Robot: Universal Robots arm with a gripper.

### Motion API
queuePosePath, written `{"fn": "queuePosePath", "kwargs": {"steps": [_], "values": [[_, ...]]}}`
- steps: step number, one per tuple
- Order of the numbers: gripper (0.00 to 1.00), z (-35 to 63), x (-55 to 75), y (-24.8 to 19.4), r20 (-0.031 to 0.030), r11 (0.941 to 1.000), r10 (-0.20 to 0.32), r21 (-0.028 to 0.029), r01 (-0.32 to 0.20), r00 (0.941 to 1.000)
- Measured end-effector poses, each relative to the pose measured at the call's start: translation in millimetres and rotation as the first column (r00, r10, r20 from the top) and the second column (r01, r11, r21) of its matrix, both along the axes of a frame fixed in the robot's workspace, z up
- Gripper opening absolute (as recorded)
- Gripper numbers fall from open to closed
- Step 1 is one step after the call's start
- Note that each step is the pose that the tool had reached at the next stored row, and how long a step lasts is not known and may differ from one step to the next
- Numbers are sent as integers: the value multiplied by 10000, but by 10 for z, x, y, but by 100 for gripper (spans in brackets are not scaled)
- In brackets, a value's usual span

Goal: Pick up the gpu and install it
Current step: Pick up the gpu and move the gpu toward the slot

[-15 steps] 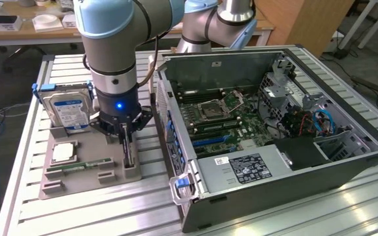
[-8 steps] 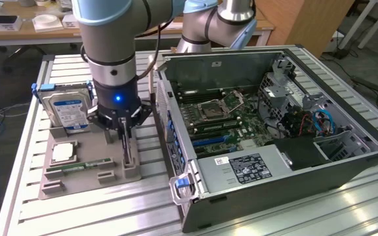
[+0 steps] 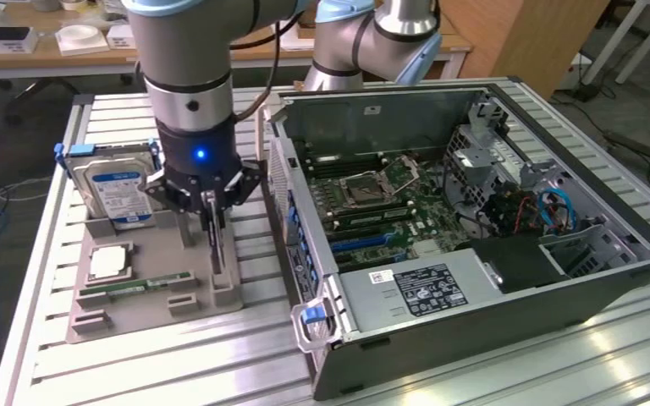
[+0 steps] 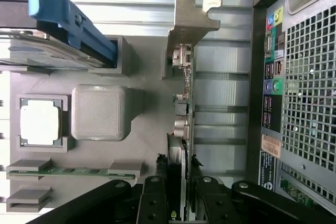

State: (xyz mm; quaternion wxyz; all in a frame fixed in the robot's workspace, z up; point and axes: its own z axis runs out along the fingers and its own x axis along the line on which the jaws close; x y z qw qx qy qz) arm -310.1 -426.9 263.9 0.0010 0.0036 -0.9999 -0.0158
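Two black fingers [image 4: 153, 200] of the claw [image 4: 178, 195] are clenched on the gpu [image 4: 185, 114], one against each flat face, at the end away from its metal bracket [image 4: 191, 19]. The card stands on edge along the side of the grey parts tray [image 3: 162, 241] nearest the computer case [image 3: 596, 279]. Whether it sits in its slot or has come clear of it I cannot tell.

On the tray beyond the card lie a square processor [image 4: 41, 121] in its recess and a narrow green memory stick [image 4: 73, 170]. A silver hard drive [image 3: 118, 188] in a blue carrier stands upright at the tray's end.

In the exterior view the arm [image 3: 190, 85] hangs straight down over the tray, wrist vertical, a blue light glowing on it. The open case lies on its side to the exterior view's right, just beside the tray, its motherboard [image 3: 382, 203] exposed. Both rest on the slatted aluminium bench [image 3: 190, 355]. A wooden desk [image 3: 31, 59] stands behind.
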Motion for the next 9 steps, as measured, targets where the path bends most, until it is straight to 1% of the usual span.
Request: {"fn": "queuePosePath", "kwargs": {"steps": [2, 9], "values": [[26, 68, 0, 0, 10, 10000, 0, -1, 0, 10000], [26, 383, 0, 1, 11, 10000, -2, -1, 2, 10000]]}}
